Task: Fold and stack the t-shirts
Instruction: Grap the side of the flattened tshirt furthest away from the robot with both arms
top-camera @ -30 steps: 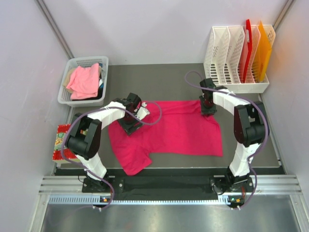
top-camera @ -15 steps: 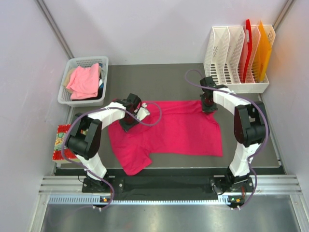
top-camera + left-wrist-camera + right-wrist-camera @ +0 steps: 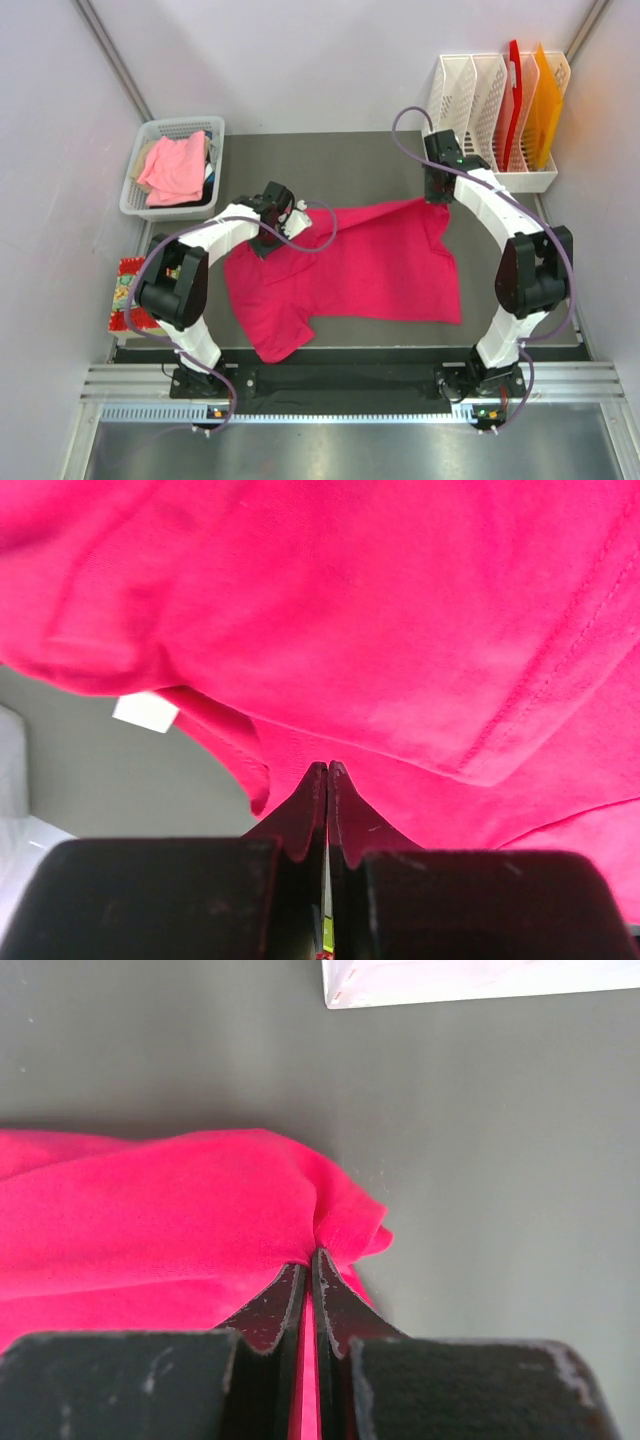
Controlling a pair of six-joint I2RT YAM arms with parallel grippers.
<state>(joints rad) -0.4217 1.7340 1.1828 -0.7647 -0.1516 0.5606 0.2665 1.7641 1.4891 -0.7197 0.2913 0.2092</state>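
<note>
A magenta t-shirt (image 3: 350, 265) lies spread on the dark table, one sleeve pointing at the near edge. My left gripper (image 3: 268, 238) is shut just above its far left part; in the left wrist view the closed fingertips (image 3: 327, 767) are empty above the magenta cloth (image 3: 400, 630) near a white label (image 3: 146, 711). My right gripper (image 3: 437, 195) is shut on the far right corner, which is drawn back toward the rack. The right wrist view has cloth (image 3: 180, 1210) bunched between the closed tips (image 3: 308, 1257). A salmon-pink t-shirt (image 3: 175, 165) lies in the white basket (image 3: 140, 205).
A white file rack (image 3: 470, 130) with red and orange boards (image 3: 530, 100) stands at the back right, its base (image 3: 480, 980) just beyond the right gripper. A patterned cloth (image 3: 125, 290) lies at the table's left edge. Grey walls close in both sides.
Both grippers have closed, the right one on the magenta shirt. The right arm has moved back toward the rack, pulling the corner with it. The left gripper has shifted slightly back.
</note>
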